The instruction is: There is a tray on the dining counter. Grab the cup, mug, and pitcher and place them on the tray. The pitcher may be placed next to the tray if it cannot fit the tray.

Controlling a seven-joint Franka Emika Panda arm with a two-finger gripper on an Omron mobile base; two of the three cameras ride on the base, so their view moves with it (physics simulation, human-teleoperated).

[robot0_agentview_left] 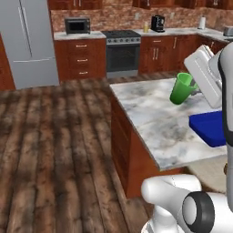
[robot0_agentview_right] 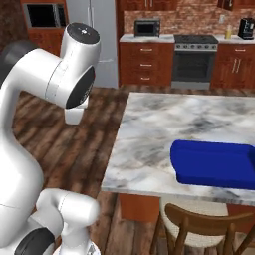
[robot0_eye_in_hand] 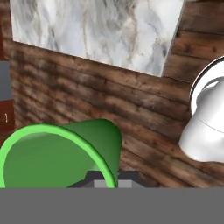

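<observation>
Large marble-topped counter (robot0_agentview_left: pixel 154 113) across the right of the left base view, reddish wood base below, plank floor (robot0_agentview_left: pixel 54 150) around it; same counter (robot0_agentview_right: pixel 164 124) wide across the right base view. Beyond, along the brick wall: grey fridge (robot0_agentview_left: pixel 27 41), oven (robot0_agentview_left: pixel 122 52) with wood cabinets either side, microwave (robot0_agentview_left: pixel 77 25), black coffee machine (robot0_agentview_left: pixel 158 22). Wooden chair back (robot0_agentview_right: pixel 199 226) below the counter's near edge in the right base view.

Blue tray (robot0_agentview_right: pixel 214 163) flat on the counter near that near edge, bare inside; in the left base view its left part (robot0_agentview_left: pixel 208 127) visible, rest hidden behind the arm.

Green cup (robot0_agentview_left: pixel 182 88) up in the air over the counter, tilted, mouth toward upper right, just left of the white hand; well apart from the tray, beyond it. In the hand view, cup (robot0_eye_in_hand: pixel 61 153) close and large at lower left, rim toward the camera, counter corner and floor behind. Gripper (robot0_eye_in_hand: pixel 107 181) clenched on the cup, dark fingertips barely visible against its lower side.
</observation>
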